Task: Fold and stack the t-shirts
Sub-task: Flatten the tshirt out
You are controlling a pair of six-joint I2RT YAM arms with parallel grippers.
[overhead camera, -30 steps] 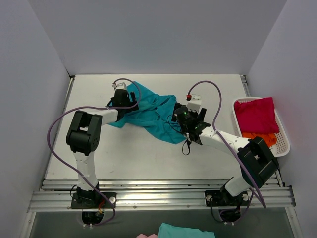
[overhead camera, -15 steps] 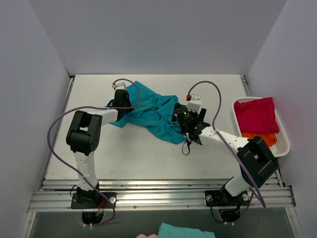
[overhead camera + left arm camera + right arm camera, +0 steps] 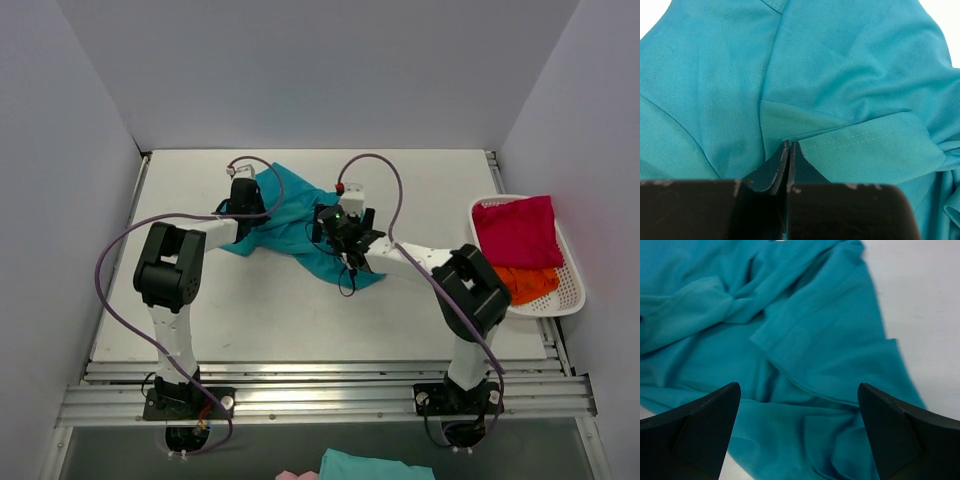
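The teal-blue t-shirt [image 3: 292, 216] lies crumpled on the worktop's far half, left of centre. The left gripper [image 3: 790, 149] is clamped on a fold of it, and the right gripper [image 3: 800, 435] hovers over it, fingers spread wide. The crimson-pink t-shirt [image 3: 515, 232] and orange t-shirt [image 3: 527, 283] sit in the basket [image 3: 571, 290] at the right edge.

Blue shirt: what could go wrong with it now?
The left hand is shut on just a little fold of the shirt at its tips, so the cloth might slip out if pulled. The shirt is bunched up under the open right hand, so that hand could grab several layers at once and make the fold messy.
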